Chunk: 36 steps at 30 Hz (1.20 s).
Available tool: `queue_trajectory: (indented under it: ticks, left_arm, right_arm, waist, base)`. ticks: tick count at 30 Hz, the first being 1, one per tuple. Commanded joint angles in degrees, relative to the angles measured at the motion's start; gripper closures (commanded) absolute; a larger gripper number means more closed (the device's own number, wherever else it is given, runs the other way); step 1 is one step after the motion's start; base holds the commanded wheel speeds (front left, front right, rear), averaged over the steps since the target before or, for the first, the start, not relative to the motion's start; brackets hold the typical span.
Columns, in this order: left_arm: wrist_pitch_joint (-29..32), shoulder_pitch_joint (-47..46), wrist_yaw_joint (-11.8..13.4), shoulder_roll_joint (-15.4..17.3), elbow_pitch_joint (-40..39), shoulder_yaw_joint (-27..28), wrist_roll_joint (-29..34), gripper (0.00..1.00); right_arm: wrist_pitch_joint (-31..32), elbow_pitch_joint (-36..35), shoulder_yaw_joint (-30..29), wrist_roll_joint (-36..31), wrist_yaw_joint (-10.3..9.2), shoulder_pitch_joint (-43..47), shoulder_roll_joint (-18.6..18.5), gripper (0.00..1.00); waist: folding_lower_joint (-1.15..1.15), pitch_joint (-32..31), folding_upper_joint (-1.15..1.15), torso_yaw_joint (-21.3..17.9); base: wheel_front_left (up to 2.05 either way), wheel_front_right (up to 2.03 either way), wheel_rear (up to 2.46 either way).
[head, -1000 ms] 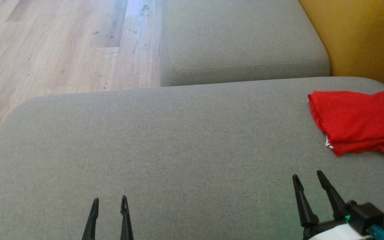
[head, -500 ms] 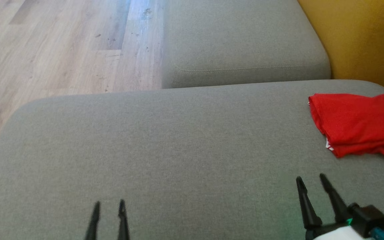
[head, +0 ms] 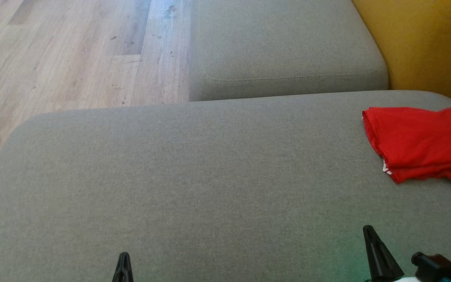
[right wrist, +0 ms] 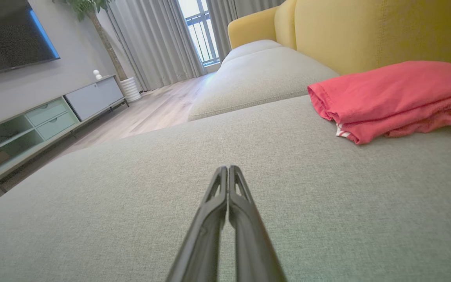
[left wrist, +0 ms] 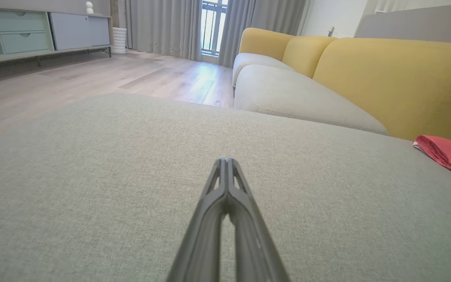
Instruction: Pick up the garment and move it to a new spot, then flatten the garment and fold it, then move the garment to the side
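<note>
In the head view the folded red garment (head: 421, 143) is found at the right end of the grey cushion (head: 210, 176), beside the yellow backrest (head: 425, 43), likely set aside on purpose (the last step). The left gripper (head: 123, 260) and right gripper (head: 369, 235) are kept low, well apart from it. In the left wrist view the fingers are pressed together, empty. In the right wrist view likewise; nothing is placed between them and the garment.

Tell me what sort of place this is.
Most likely a home living room: a grey-seated sofa with yellow backrests, a dark wall-mounted television above a low pale cabinet with drawers, and long grey curtains.
</note>
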Motion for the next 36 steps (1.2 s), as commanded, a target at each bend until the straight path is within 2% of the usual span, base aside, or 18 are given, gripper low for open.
queue_trajectory:
  ticks: [1,36]
  left_arm:
    - [0.5,-2.8,-0.7,0.3,-1.4,0.9,-2.2,1.0]
    - [5.2,-8.9,-5.3,1.2,1.0,5.0,-25.6,1.0]
  right_arm:
    - [0.5,-1.8,-0.8,2.2,0.04,-3.2,0.0,1.0]
    - [5.6,-1.4,-4.4,23.8,0.16,-7.7,0.9,1.0]
  waist:
    - [0.0,0.1,0.0,0.0]
    - [0.0,2.4,0.0,-0.6]
  base:
    - [0.0,0.0,0.0]
    - [0.0,0.0,0.0]
